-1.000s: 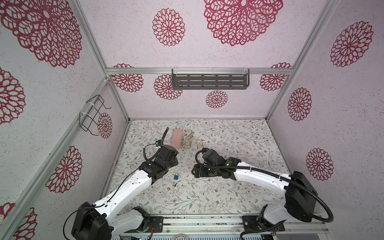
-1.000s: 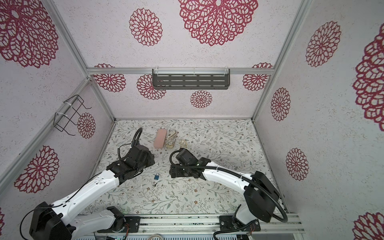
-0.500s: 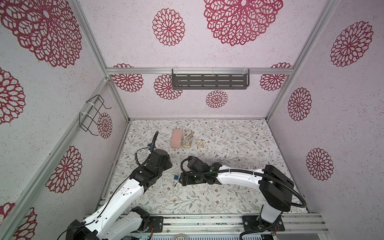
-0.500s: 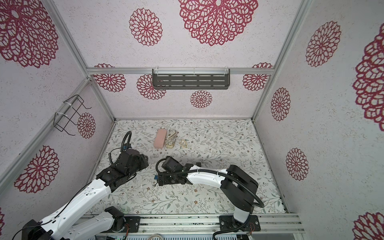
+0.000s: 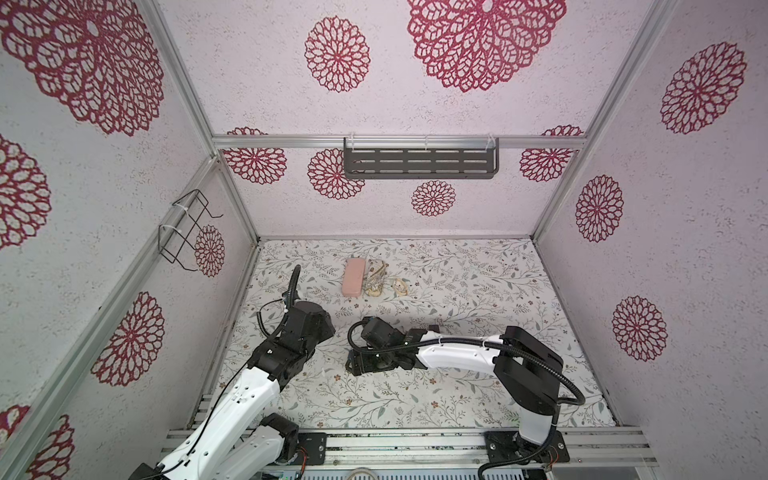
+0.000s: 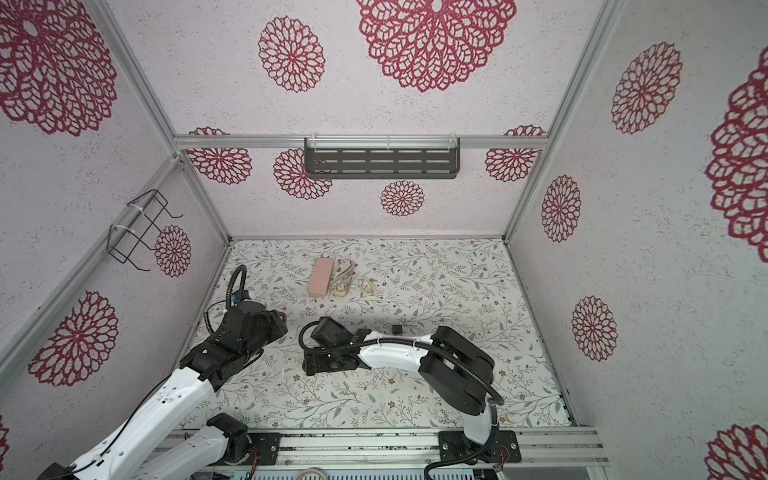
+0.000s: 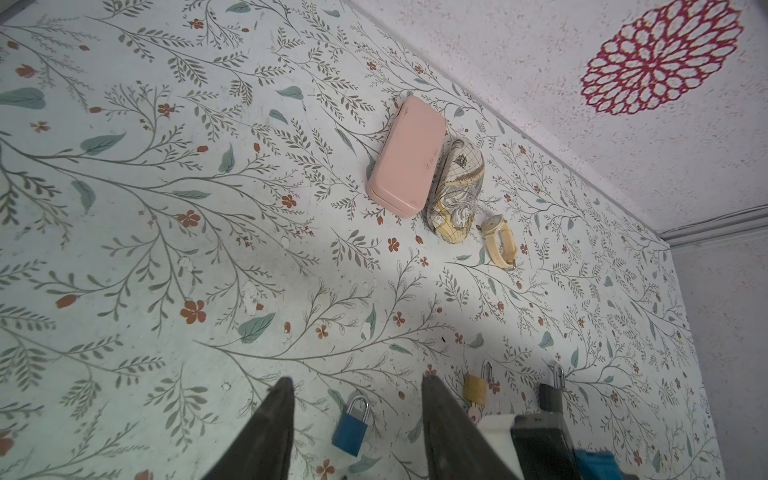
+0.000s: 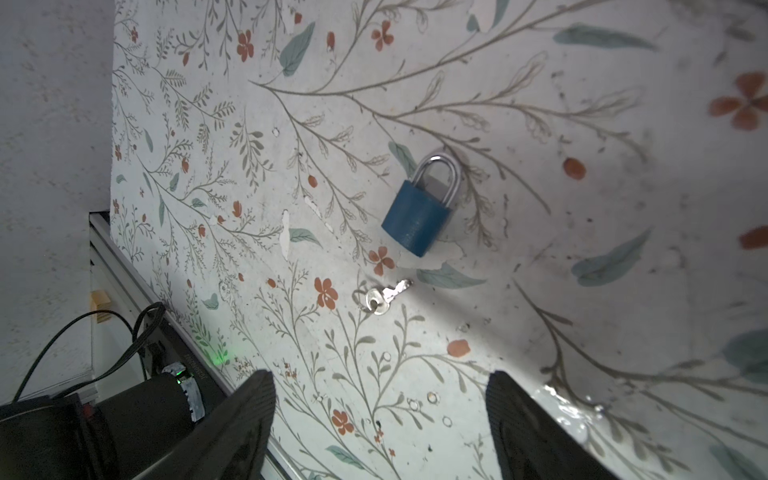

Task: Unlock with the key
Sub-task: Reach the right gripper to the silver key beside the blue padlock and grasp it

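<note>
- table (image 5: 478, 291): the floral top is whole in both top views; each wrist view gives me only a patch of it.
- right arm (image 5: 457, 355): reaches across the middle, and its wrist blocks the work spot from above. I can find neither lock nor key in a top view.
- left arm (image 5: 249, 386): its head covers its own fingers from above, so I can't read the jaws there.
- right gripper (image 8: 380, 376): the fingers are cut off at the frame edge. Jaws wide apart, nothing between them.
- left gripper (image 7: 356, 379): jaws parted, empty, above the table.
- pink case (image 5: 354, 277), patterned pouch (image 7: 457, 191), watch (image 7: 498, 241): in a row near the back wall. Case and pouch touch, and the watch is just beside. The pouch print blurs from above; the left wrist view shows a map drawing.
- blue padlock (image 8: 415, 220): flat on the table, shackle seated, ahead of the right fingers. The left wrist view shows it too, plus a gold padlock (image 7: 475, 388) and a black padlock (image 7: 548, 397), whose lower end is behind the right arm.
- key (image 8: 384, 295): right wrist view only. It lies flat just beside the blue padlock's base, apart from it.
</note>
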